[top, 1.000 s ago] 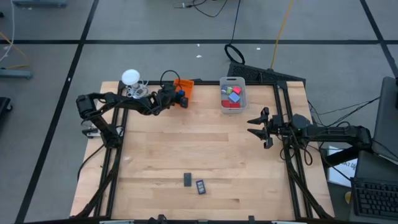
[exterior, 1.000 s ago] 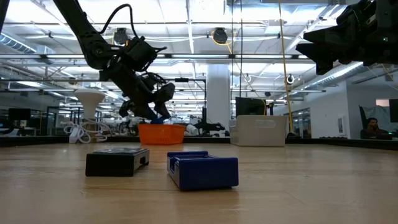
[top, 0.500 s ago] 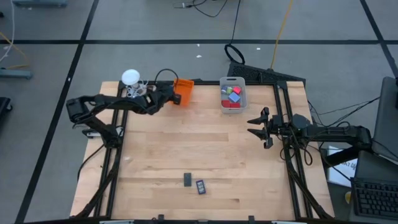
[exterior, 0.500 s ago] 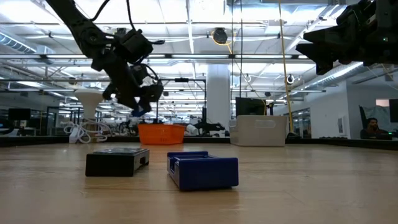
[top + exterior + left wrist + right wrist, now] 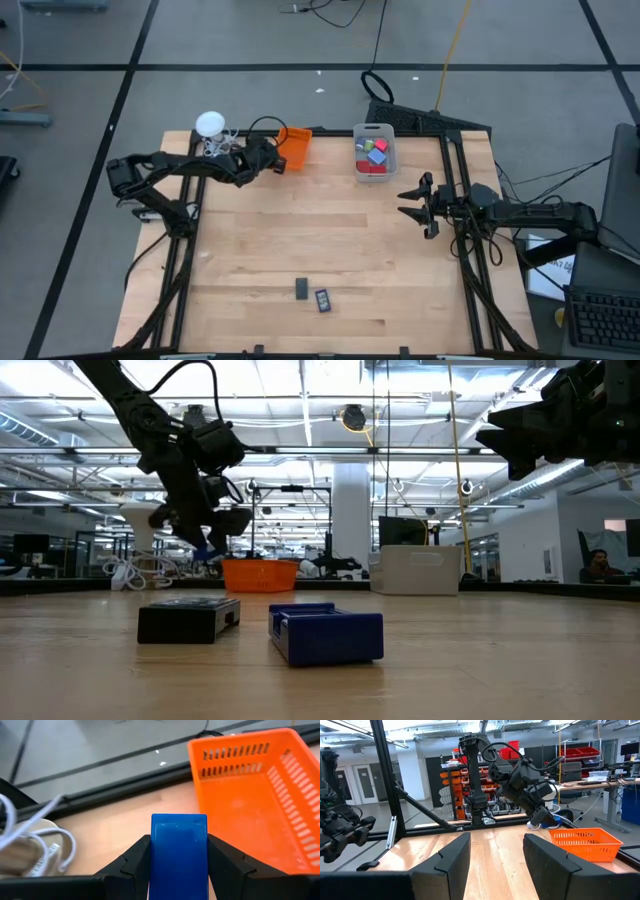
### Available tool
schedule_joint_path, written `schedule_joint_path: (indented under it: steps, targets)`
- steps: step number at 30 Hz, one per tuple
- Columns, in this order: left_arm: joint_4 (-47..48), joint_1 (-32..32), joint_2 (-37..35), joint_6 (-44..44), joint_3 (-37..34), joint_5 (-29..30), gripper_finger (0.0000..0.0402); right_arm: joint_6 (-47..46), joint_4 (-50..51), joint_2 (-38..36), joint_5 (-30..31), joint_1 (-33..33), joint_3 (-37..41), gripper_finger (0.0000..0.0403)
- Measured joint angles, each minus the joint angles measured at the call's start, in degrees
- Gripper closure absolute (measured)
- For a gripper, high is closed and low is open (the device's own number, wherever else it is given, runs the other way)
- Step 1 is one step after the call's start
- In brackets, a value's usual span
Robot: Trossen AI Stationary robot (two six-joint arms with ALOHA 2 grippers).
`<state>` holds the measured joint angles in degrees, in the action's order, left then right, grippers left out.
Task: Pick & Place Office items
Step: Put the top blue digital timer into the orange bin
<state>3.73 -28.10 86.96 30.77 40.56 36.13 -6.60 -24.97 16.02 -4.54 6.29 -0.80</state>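
The left gripper (image 5: 179, 870) is clamping a blue block (image 5: 179, 855) beside the orange bin (image 5: 260, 795). The right gripper (image 5: 418, 205) is waiting at the table's right edge, its fingers apart.

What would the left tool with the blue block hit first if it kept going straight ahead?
Probably the table top: the left tool, shut on the blue block, points at the table left of the orange bin, though depth is unclear.

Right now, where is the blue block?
High view, left of centre: the blue block is pinched in the left gripper, raised beside the orange bin.
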Motion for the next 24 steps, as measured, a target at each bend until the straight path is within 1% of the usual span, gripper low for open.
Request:
schedule_joint_path:
  steps: [6, 12, 17, 21, 24]
  targets:
    - [0.8, -0.4, 0.0, 1.3, 0.0, -4.5, 0.0247, 0.0, 0.0, 0.0, 0.0, 0.0, 0.0, 0.0232]
    - [0.7, -0.5, 0.0, 2.0, 0.0, -6.6, 0.0247, 0.0, 0.0, 0.0, 0.0, 0.0, 0.0, 0.0232]
    - [-1.2, -0.5, 0.0, 2.2, 0.0, -10.0, 0.0247, 0.0, 0.0, 0.0, 0.0, 0.0, 0.0, 0.0232]
    - [-1.4, -0.5, 0.0, 1.8, 0.0, -10.2, 0.0247, 0.0, 0.0, 0.0, 0.0, 0.0, 0.0, 0.0232]
    - [-1.3, -0.5, -0.1, 0.9, 0.0, -9.1, 0.0247, 0.0, 0.0, 0.0, 0.0, 0.0, 0.0, 0.0232]
